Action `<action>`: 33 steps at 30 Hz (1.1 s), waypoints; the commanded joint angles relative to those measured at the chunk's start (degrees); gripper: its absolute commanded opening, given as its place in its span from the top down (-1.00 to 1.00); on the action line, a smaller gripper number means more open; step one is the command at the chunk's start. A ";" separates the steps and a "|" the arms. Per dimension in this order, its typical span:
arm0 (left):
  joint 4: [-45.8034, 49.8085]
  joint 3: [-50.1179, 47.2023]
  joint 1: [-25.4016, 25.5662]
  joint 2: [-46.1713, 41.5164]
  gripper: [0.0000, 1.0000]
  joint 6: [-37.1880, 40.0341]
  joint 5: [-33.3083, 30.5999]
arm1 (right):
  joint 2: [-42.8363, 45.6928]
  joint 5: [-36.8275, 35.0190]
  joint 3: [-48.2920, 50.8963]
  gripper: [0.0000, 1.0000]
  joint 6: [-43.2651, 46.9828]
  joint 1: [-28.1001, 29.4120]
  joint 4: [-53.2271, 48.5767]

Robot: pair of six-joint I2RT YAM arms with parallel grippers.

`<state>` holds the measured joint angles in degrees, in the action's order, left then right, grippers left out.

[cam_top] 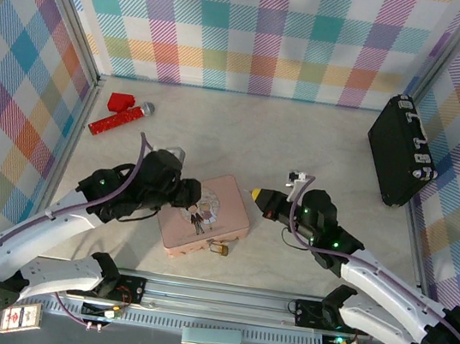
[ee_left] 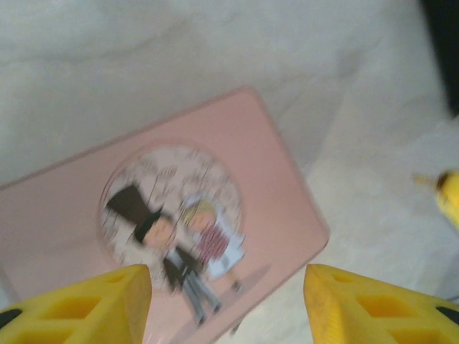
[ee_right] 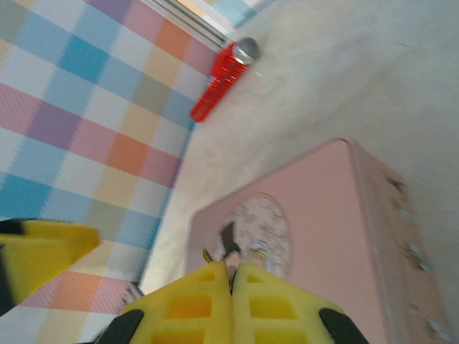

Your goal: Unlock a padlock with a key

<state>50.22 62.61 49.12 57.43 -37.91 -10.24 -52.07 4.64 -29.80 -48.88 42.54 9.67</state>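
Observation:
A pink tin lies at the table's middle. The padlock, small and brass, rests at the tin's near edge. The key is thin and dark and sits in my right gripper's fingertips. It looks blurred in the left wrist view. My left gripper hovers over the lid's left part, its yellow fingers open and empty. My right gripper hangs right of the tin, apart from it. Its fingertips are pressed shut, and I see the key held between them.
A black case leans at the right wall. A red microphone and a small red box lie at the far left. Checked walls close in three sides. Bare tabletop stretches behind the tin.

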 commanded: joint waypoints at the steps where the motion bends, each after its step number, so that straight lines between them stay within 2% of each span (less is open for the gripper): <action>1: 18.78 0.69 6.78 2.39 -0.20 -2.15 -7.13 | 2.20 -3.32 -1.01 1.00 4.79 -0.09 -10.41; 7: 29.83 2.80 23.20 12.35 -0.29 -9.42 -12.16 | 4.52 -4.75 -0.43 1.00 6.72 -0.20 -14.11; 9: 31.50 3.40 27.24 15.66 -0.32 -10.55 -12.86 | 4.55 -5.10 -0.37 1.00 7.13 -0.19 -14.53; 14: 24.69 -0.77 32.24 20.15 -0.38 -9.82 -9.38 | 4.44 -5.67 -0.18 1.00 7.24 -0.20 -13.77; 17: 19.68 -5.17 32.41 19.80 -0.39 -10.46 -9.01 | 5.07 -6.29 0.06 1.00 7.09 -0.18 -13.97; 20: 17.70 -7.98 32.38 18.56 -0.43 -12.41 -12.24 | 5.91 -7.02 0.36 1.00 6.83 -0.15 -14.42; 26: 16.98 -9.73 32.31 21.39 -0.45 -13.98 -18.61 | 6.92 -7.33 1.31 1.00 5.78 -0.30 -14.53; 30: 17.65 -10.21 29.52 22.53 -0.44 -14.61 -23.29 | 7.35 -7.06 2.14 1.00 4.70 -0.27 -13.96; 33: 15.38 -10.28 26.60 22.95 -0.42 -11.88 -25.35 | 7.34 -6.89 2.38 1.00 4.15 -0.27 -13.86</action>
<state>66.61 53.10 77.76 79.77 -50.63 -30.11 -45.52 -1.78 -28.18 -43.64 42.52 -4.62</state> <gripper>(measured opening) 0.712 0.049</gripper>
